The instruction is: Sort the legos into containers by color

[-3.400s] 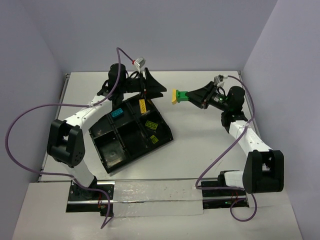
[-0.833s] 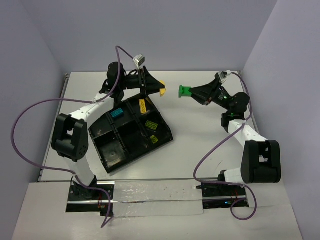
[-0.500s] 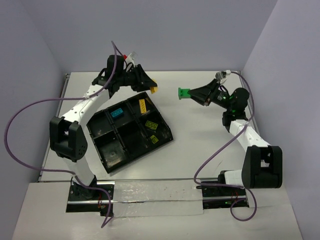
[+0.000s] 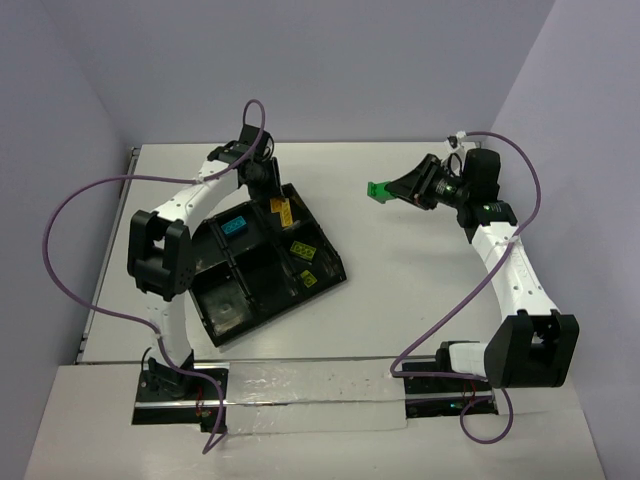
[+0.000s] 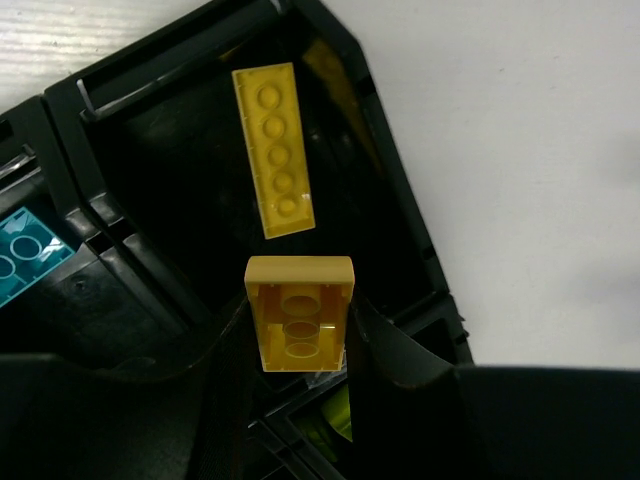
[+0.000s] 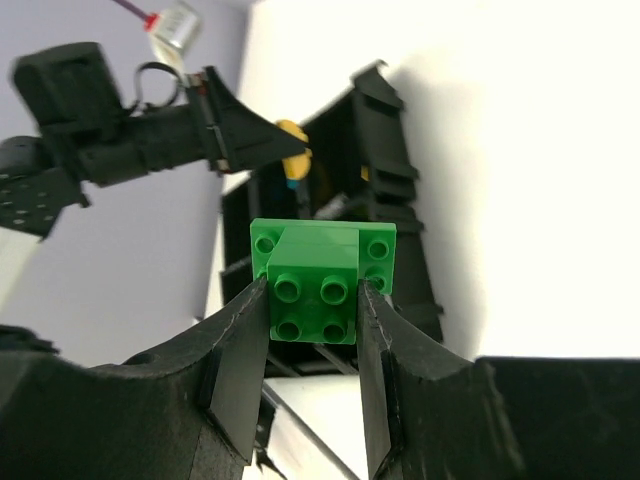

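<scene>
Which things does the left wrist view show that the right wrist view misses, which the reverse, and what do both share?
Only left wrist: a long yellow plate lying in a compartment of the black tray, and a light blue brick in the next compartment. Only right wrist: the green brick pinched in the right gripper. Both: the tray and the yellow brick held by the left gripper.

Tray (image 5: 150, 170): glossy black plastic, reflective. Yellow brick (image 5: 300, 322) and green brick (image 6: 322, 285): smooth, shiny plastic. Bench (image 5: 540, 150) beside tray: matt white. Fingers (image 6: 235, 380): matt black.
</scene>
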You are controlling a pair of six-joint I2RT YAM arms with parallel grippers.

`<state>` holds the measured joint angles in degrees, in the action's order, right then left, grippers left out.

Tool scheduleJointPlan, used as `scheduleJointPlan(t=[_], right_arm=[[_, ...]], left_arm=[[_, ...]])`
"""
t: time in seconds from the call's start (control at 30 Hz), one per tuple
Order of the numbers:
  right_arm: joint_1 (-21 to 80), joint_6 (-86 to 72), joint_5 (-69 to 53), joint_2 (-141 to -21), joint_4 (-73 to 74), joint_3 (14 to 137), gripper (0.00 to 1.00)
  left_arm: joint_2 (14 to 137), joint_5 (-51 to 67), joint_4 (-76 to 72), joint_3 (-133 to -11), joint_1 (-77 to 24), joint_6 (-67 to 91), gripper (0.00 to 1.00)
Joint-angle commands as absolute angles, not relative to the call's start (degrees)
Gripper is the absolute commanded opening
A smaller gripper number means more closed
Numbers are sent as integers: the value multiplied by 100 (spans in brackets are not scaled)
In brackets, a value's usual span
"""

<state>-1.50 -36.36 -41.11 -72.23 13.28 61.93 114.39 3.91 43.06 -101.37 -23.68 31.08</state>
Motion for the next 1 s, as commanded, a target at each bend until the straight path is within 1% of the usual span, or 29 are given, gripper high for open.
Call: scheduleJointPlan(t=[0.0, 0.03, 0.1, 0.13, 0.17, 0.2, 0.27, 0.33, 0.47, 0.57, 0.6, 0.67, 0.73, 0.87, 0.97], right_arm=[[-149, -3199, -3823, -7057, 1890, 6319, 0], [-149, -3199, -3823, -7049, 1890, 6320, 0], [-149, -3187, -3828, -7049, 1913, 6344, 0], [-147, -3173, -3810, -7049, 1951, 6361, 0], [-142, -3150, -3776, -7049, 1996, 6378, 0], [-141, -3125, -3771, -7049, 2004, 6402, 0], [-117, -3057, -3692, -7049, 2106, 6447, 0], [-97, -3007, -3639, -7057, 2144, 6468, 0], [-55, -2938, -3499, -7066, 2237, 6488, 0], [-26, -2849, -3374, -7066, 2367, 6537, 0], [-26, -2810, -3329, -7059, 2403, 6554, 0], [192, -2727, -3213, -7072, 2468, 6620, 0], [331, -2691, -3038, -7095, 2538, 6676, 0], [644, -2654, -2786, -7181, 2610, 6910, 0], [889, -2682, -2698, -7269, 2610, 7077, 0]], left_arm=[[11321, 141, 4140, -10055, -2417, 2971, 0], [11330, 159, 4140, -10038, -2417, 2997, 0], [11400, 235, 4164, -10103, -2417, 3026, 15], [11428, 255, 4172, -10138, -2417, 3036, 24], [11434, 277, 4167, -10149, -2417, 3025, 35], [11435, 295, 4173, -10151, -2417, 3031, 47], [11395, 307, 4128, -10159, -2417, 3009, 67], [11365, 316, 4131, -10203, -2417, 3006, 77], [11264, 347, 4266, -10456, -2419, 3004, 77], [10911, 547, 4276, -10583, -2451, 3032, 74], [10778, 719, 4077, -10552, -2460, 3017, 72], [10446, 1353, 3659, -10443, -2465, 3092, 70], [10100, 2274, 3216, -10217, -2483, 3337, 70], [9942, 3433, 2272, -9895, -2754, 3797, 76], [10020, 3889, 1926, -9807, -3032, 3904, 79]])
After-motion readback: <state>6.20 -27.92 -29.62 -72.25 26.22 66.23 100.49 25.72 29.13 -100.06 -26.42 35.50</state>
